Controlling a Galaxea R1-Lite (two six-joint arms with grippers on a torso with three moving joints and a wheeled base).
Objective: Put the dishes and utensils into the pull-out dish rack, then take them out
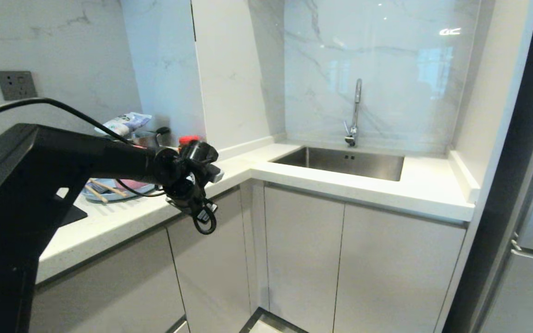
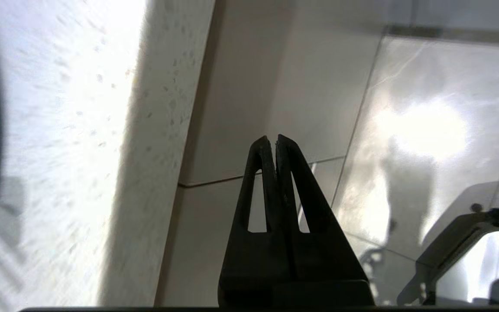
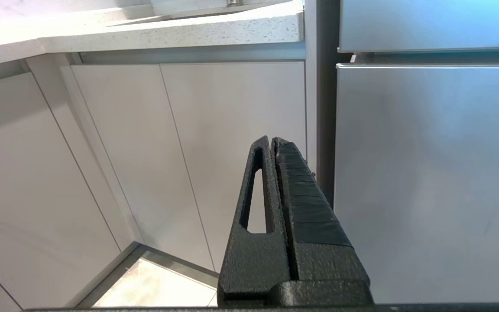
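1. Jaws pressed together, empty: our left gripper hangs beside the counter edge, over closed cabinet fronts.
2. Light-blue plate with chopsticks sits far left on the counter.
3. Our right gripper, jaws together, is low near the cabinets.

Glossy white marble-look wall panels; speckled white L-shaped stone countertop; flat pale-grey handleless cabinet doors; grey wall socket; shiny floor tiles.

Head view looks down across the corner countertop; the right wrist view faces the cabinet doors closely.
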